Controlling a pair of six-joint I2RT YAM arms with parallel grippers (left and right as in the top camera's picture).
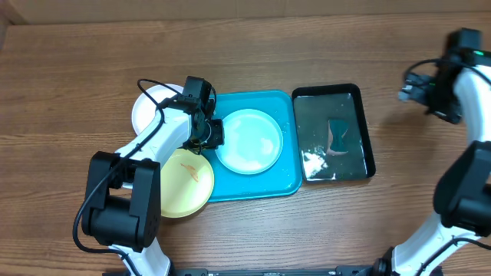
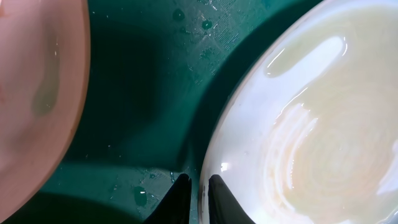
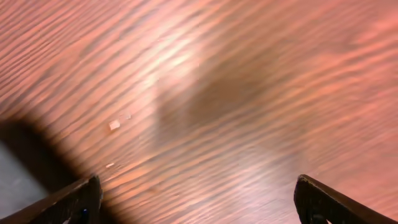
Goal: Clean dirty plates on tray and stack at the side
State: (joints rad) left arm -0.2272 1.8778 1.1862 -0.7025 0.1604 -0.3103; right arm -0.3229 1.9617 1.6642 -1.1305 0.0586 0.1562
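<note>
The pale mint-blue plate (image 1: 249, 142) lies flat on the turquoise tray (image 1: 284, 103). My left gripper (image 1: 213, 134) is at its left rim. In the left wrist view the two black fingers (image 2: 177, 202) stand close together astride the rim of that plate (image 2: 311, 124), gripper (image 2: 199, 186) shut on it, with wet tray floor (image 2: 137, 93) beside them. The yellow plate (image 1: 184, 184) overlaps the tray's lower left corner. A white plate (image 1: 149, 107) sits off the tray's upper left, and its edge shows at the left. My right gripper (image 1: 414, 88) hangs wide open over bare wood, its span (image 3: 199, 199) empty.
A glossy black tray (image 1: 367, 130) stands right of the turquoise one, holding water, a dark sponge (image 1: 337, 136) and white foam (image 1: 313, 162). My left arm reaches across the white and yellow plates. Wooden tabletop surrounds everything.
</note>
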